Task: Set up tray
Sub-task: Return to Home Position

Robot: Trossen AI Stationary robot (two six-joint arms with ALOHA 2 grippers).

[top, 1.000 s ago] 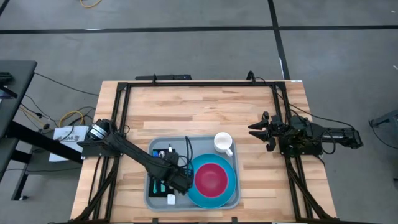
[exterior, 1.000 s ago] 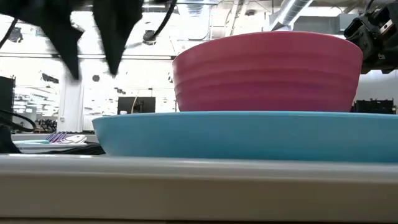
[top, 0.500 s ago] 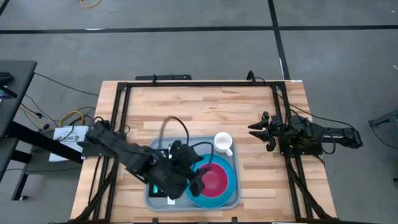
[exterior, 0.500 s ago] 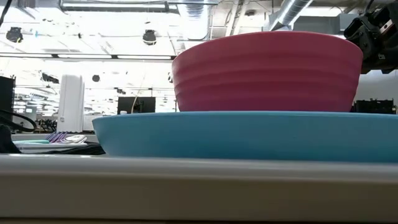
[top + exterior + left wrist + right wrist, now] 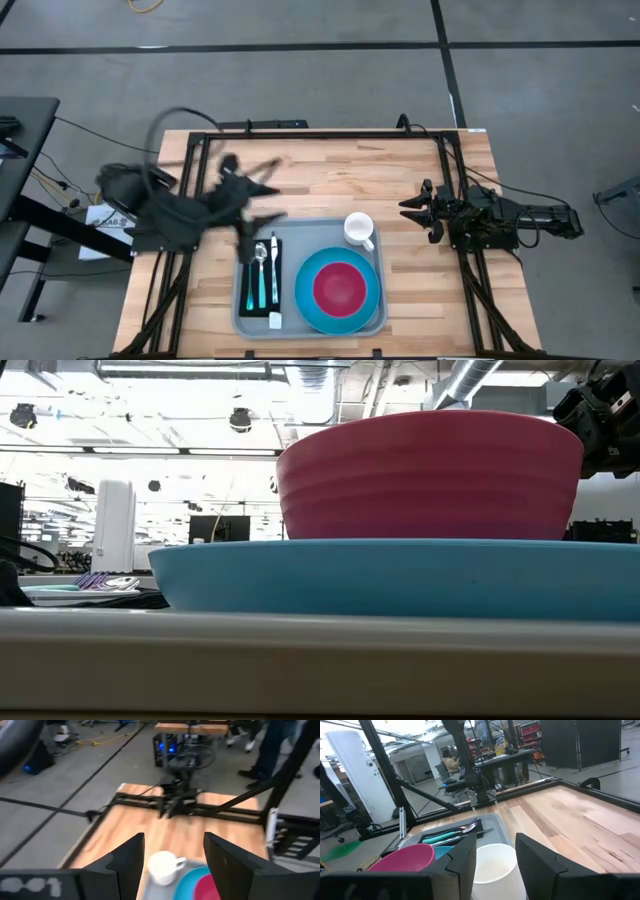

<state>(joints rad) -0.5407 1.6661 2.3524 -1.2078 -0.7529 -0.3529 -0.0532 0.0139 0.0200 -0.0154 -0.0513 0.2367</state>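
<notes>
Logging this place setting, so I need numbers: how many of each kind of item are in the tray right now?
Cutlery: 3
Napkin: 1
Plate: 1
Bowl: 1
Mug: 1
Total in tray: 7

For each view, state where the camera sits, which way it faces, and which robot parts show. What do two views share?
High view: above the table, facing straight down; left arm and right arm show.
Low view: at table height, facing level at the pink bowl on the blue plate; right arm upper right.
Left wrist view: on the left arm, facing across the table; own open jaws.
Right wrist view: on the right arm, facing the tray; own open jaws.
Both wrist views share the white mug.
</notes>
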